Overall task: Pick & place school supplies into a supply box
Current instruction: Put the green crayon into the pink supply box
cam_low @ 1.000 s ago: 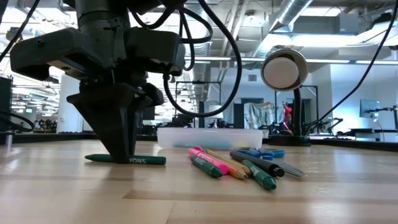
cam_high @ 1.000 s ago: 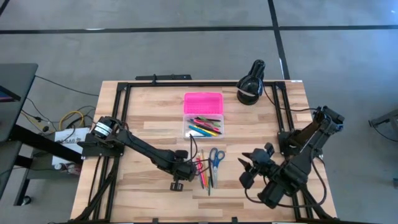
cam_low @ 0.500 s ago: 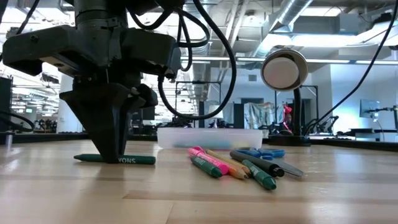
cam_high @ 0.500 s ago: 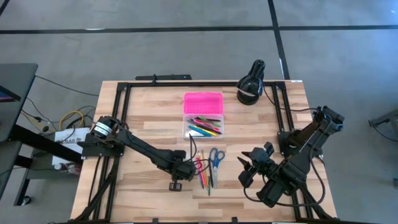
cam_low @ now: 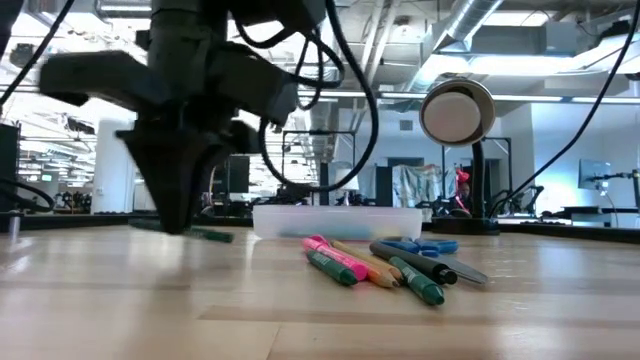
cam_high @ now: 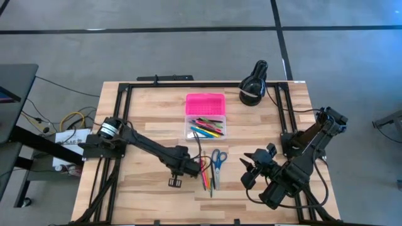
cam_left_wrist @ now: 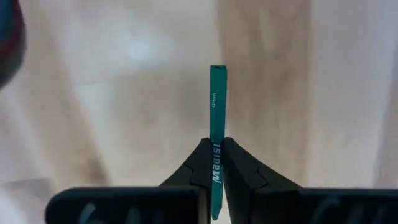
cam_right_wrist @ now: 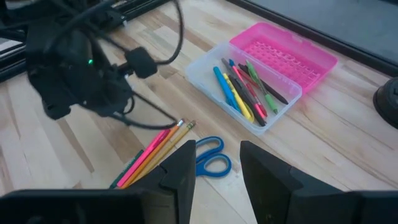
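Note:
My left gripper is shut on a green marker, just left of the loose supplies near the table's middle; in the low view the marker sticks out level. Loose pens and pencils and blue-handled scissors lie flat on the table. The supply box has its pink lid folded back and its clear base holds several pens. My right gripper is open and waits at the near right. My left gripper pinches the green marker's barrel between its two fingers, which lie across it and come from above, pointing down. The marker sits level in the hold, lifted a little clear of the table, with its longer end reaching forward.
A black round lamp stands at the far right beside the box, its head high in the low view. A black frame rail borders the tabletop. Bare wood lies left of my left gripper.
My left gripper, not yet shut on the green marker, first shifted it a little along the table, then closed on it, rose and moved slightly toward the far edge. The marker, which lay on the wood, now hangs level just above it. The right arm kept still.

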